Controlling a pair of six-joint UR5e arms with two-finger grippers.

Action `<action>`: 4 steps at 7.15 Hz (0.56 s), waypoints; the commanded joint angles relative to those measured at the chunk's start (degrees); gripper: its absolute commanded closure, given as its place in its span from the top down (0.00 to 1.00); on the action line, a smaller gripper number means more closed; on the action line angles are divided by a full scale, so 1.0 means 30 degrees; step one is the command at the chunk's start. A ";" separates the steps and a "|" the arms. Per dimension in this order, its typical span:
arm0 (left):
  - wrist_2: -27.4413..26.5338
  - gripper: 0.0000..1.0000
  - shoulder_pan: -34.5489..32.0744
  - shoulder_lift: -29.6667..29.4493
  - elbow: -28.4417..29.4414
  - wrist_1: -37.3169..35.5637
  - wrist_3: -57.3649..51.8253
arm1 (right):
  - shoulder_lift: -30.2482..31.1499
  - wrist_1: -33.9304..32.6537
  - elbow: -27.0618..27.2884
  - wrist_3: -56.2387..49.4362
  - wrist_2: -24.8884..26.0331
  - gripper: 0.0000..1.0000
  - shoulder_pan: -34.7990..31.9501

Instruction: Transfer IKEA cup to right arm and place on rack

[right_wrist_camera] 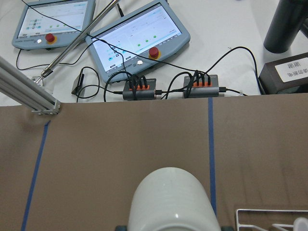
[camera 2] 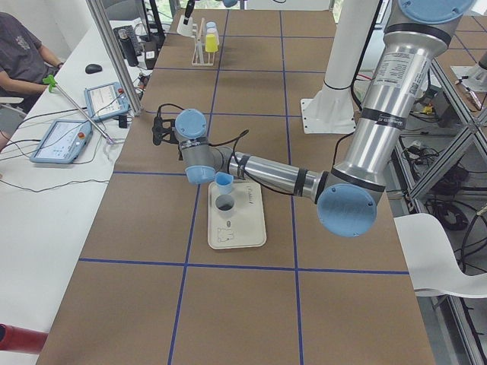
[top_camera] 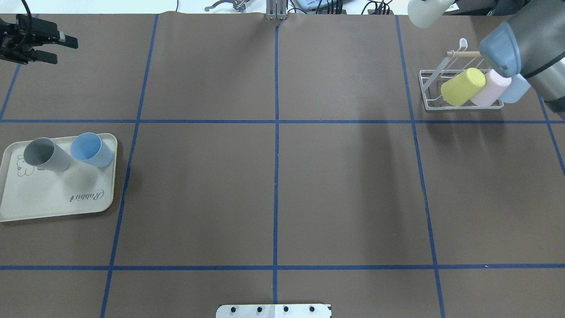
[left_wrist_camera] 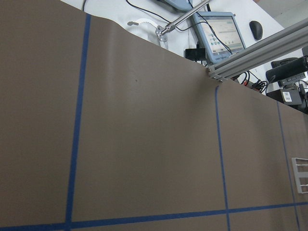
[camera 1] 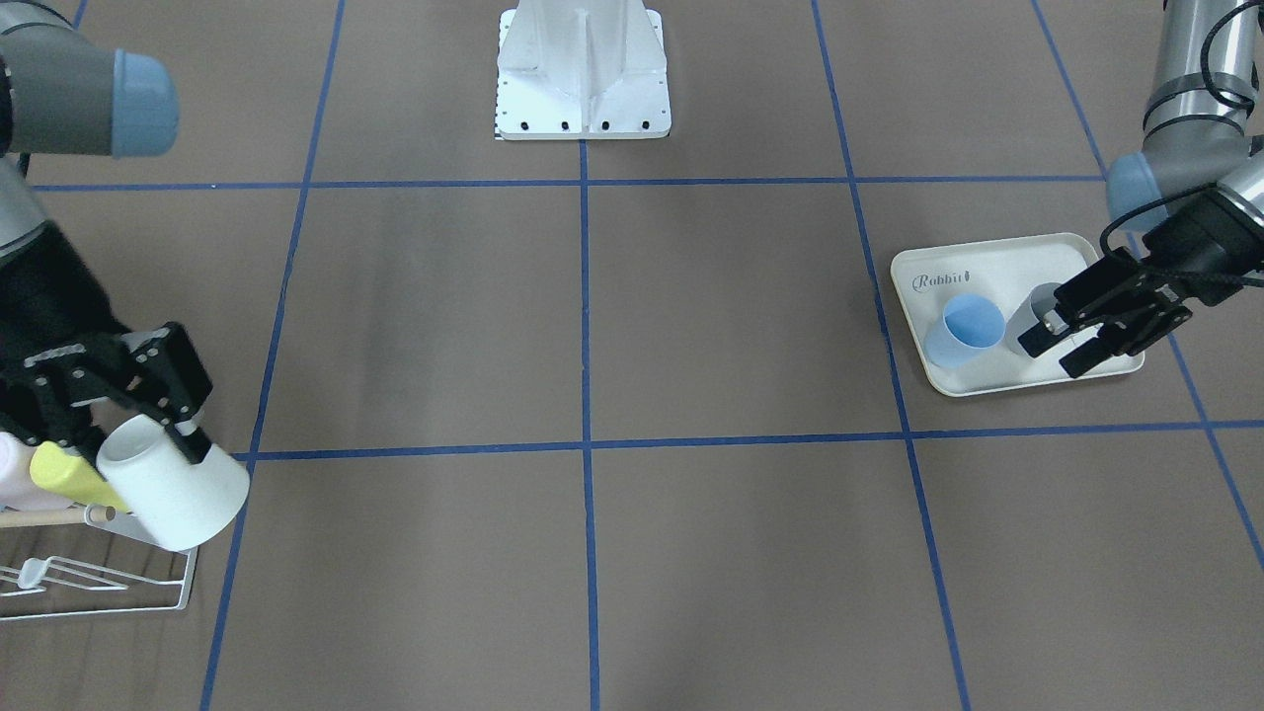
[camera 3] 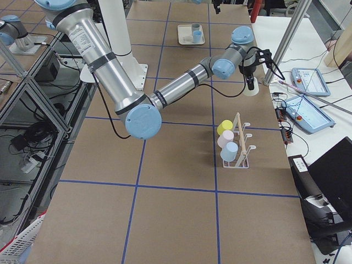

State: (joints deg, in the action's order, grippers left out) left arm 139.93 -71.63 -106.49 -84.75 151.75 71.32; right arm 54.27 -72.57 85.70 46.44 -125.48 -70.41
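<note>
Front view: the right gripper (camera 1: 173, 434) clamps the white cup (camera 1: 178, 494) at its rim, tilted and raised near the rack (camera 1: 59, 515); the handover looks done. The left gripper (camera 1: 1055, 354) hangs empty, jaws apart, beyond the tray (camera 1: 1007, 262). Overhead: the cup shows past the rack's dowel end, where prongs beside the yellow cup (top_camera: 462, 87) stand free. Next, I judge: lower it onto one.
</note>
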 commanded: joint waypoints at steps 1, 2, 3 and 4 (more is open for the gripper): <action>-0.0090 1.00 -0.0175 0.0106 -0.0050 -0.0838 -0.0598 | -0.1156 -0.0448 -0.3131 -0.2141 -0.1091 0.35 -0.1107; -0.0149 1.00 -0.0320 0.0106 -0.0050 -0.0867 -0.0598 | -0.1040 -0.0827 -0.3456 -0.2409 -0.1093 0.35 -0.1137; -0.0149 1.00 -0.0293 0.0106 -0.0021 -0.0868 -0.0598 | -0.0488 -0.0860 -0.3691 -0.2934 -0.1209 0.35 -0.1196; -0.0149 1.00 -0.0292 0.0135 -0.0079 -0.0868 -0.0598 | -0.0163 -0.0947 -0.3780 -0.3461 -0.1355 0.35 -0.1196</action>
State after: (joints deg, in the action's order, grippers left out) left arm 139.51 -72.47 -106.15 -84.89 149.20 69.54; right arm 52.51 -75.01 75.06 38.00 -129.05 -73.88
